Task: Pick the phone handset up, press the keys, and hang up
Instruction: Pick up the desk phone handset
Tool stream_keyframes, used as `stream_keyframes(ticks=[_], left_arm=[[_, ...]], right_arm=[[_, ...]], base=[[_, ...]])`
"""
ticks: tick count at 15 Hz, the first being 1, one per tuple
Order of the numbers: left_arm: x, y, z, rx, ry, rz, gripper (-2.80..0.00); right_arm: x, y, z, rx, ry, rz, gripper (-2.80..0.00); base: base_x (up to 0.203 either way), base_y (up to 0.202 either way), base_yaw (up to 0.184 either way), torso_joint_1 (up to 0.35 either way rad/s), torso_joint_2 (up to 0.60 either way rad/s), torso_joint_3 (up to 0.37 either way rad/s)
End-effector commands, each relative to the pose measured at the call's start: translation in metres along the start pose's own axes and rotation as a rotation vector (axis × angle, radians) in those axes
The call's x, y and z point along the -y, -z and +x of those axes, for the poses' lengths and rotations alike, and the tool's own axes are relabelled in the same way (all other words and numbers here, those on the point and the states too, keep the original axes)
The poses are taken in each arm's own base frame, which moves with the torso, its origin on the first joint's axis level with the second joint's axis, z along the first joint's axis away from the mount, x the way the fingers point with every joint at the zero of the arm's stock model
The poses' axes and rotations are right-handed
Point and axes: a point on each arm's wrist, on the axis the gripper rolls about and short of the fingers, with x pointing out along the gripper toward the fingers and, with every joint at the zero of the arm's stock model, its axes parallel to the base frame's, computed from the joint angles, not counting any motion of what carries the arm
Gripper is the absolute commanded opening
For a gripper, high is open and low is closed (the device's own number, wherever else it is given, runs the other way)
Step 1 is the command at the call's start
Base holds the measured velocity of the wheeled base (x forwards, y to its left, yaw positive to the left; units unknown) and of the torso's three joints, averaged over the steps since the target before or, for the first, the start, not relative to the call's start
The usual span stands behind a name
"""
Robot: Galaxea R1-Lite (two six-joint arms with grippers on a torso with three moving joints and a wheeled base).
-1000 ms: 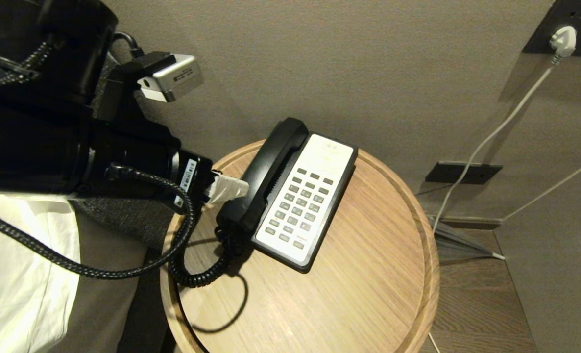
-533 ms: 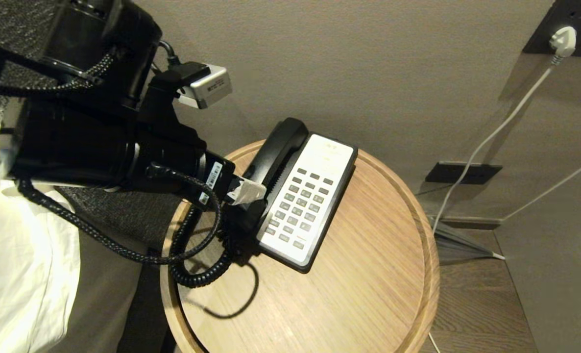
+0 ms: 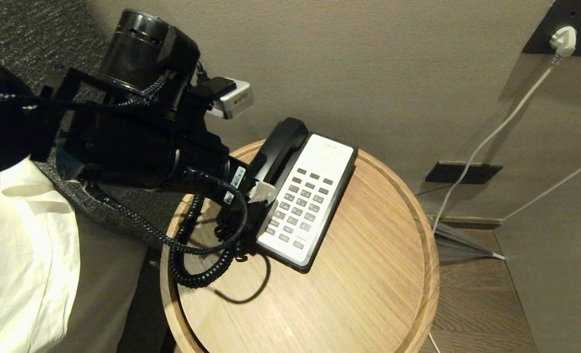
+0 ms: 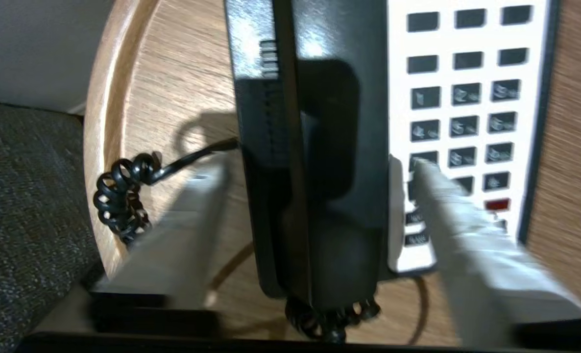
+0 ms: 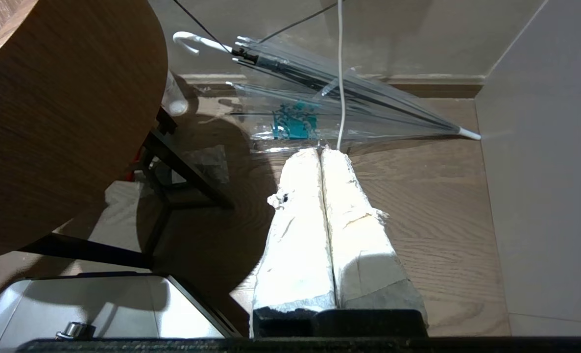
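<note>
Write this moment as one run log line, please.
left gripper: open, straddling phone handset | handset: on cradle, not lifted | keys: untouched | right gripper: shut, parked over floor

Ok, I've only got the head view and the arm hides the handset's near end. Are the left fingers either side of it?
Observer: Yes, the left wrist view shows the left gripper open, straddling the phone handset, not clamped on it.
Operator: The keypad-side finger?
Observer: Its tip overlaps the lower keys.
Operator: Right arm?
Observer: The right gripper is shut, hanging above the floor beside the table.
</note>
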Motion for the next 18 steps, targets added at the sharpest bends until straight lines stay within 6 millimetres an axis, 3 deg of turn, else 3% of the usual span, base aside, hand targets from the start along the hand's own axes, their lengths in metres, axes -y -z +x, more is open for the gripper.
stream_keyframes(ticks=[1, 10, 18], left_arm=[[0.001, 0.001, 0.006, -0.014, -0.003, 0.002, -2.80], [0.007, 0.000, 0.005, -0.011, 0.011, 0.007, -2.80], [0.004, -0.011, -0.035, 0.104, -0.004, -0.039, -2.80]], right_arm=[[0.000, 0.000, 0.000, -0.002, 0.000, 0.000, -2.80], [0.000, 0.000, 0.000, -0.002, 0.000, 0.000, -2.80], [0.000, 0.000, 0.000, -0.002, 0.000, 0.001, -2.80]], base=[[0.000, 0.000, 0.000, 0.000, 0.00, 0.000], [0.000, 0.000, 0.000, 0.000, 0.00, 0.000], [0.000, 0.000, 0.000, 0.000, 0.00, 0.000]])
